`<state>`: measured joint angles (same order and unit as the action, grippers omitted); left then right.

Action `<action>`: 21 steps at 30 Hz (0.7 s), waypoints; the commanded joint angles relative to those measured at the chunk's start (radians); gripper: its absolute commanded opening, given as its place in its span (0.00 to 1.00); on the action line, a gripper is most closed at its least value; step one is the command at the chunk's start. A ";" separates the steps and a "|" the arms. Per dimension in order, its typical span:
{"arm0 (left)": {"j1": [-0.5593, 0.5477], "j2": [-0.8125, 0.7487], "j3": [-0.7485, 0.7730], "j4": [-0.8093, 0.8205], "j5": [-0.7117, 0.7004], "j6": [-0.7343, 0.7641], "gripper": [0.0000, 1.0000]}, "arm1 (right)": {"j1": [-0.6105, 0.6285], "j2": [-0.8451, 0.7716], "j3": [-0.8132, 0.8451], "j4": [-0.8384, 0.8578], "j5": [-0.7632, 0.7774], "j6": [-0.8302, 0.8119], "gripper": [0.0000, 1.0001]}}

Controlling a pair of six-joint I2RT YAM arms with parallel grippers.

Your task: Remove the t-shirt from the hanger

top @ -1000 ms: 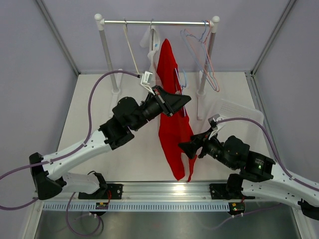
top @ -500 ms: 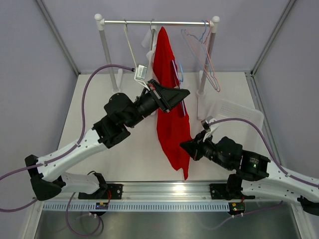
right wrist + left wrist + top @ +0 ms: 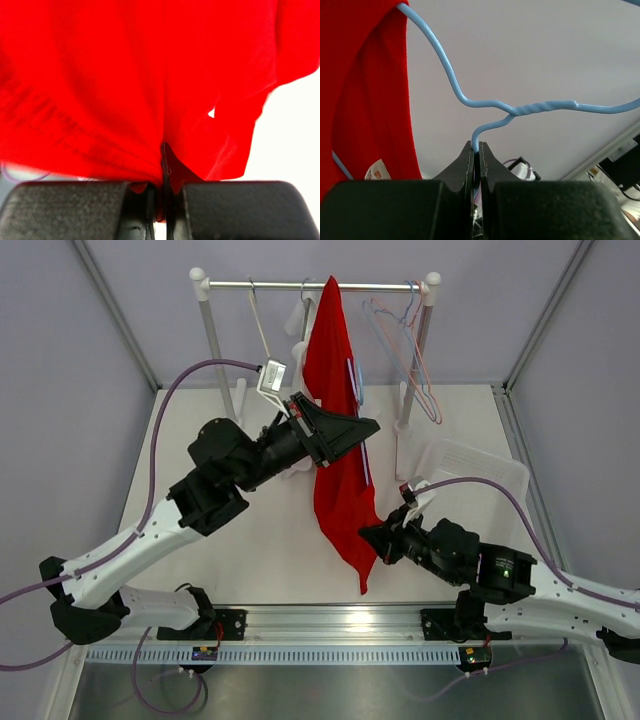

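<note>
Top external view: the red t-shirt [image 3: 338, 430] hangs as a long, narrow, soft fold above the pale table [image 3: 270, 540], its top level with the metal rail [image 3: 270, 284]. It drapes on a thin blue wire hanger [image 3: 520, 107]. The left gripper [image 3: 476, 149] is pinched closed on that wire just below its twisted neck, with a white label [image 3: 379, 171] inside the cloth beside it. The right gripper [image 3: 163, 165] is clamped tight on a bunched, wrinkled fold low on the shirt. Bare wire hangers [image 3: 405, 350] dangle at the rail's right end, near a white plastic tray [image 3: 485, 465].
</note>
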<state>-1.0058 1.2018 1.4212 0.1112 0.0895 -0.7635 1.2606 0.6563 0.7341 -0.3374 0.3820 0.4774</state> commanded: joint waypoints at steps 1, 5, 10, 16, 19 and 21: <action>-0.013 -0.061 0.068 0.160 0.159 -0.060 0.00 | 0.011 0.040 -0.009 -0.003 0.118 -0.020 0.00; -0.071 -0.094 0.068 0.078 0.234 -0.048 0.00 | 0.011 0.098 0.025 0.049 0.199 -0.149 0.00; -0.082 -0.172 0.042 -0.007 0.337 -0.079 0.00 | -0.009 0.189 0.083 0.089 0.316 -0.249 0.00; -0.082 -0.304 -0.051 -0.123 0.374 -0.100 0.00 | -0.160 0.193 0.103 0.176 0.219 -0.341 0.00; -0.082 -0.361 -0.083 -0.206 0.368 -0.091 0.00 | -0.208 0.209 0.113 0.204 0.182 -0.368 0.00; -0.080 -0.389 -0.094 -0.237 0.357 -0.077 0.00 | -0.211 0.230 0.137 0.198 0.186 -0.372 0.00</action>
<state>-1.0821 0.8551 1.3369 -0.1314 0.3931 -0.8463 1.0588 0.8631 0.8158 -0.1799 0.5659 0.1593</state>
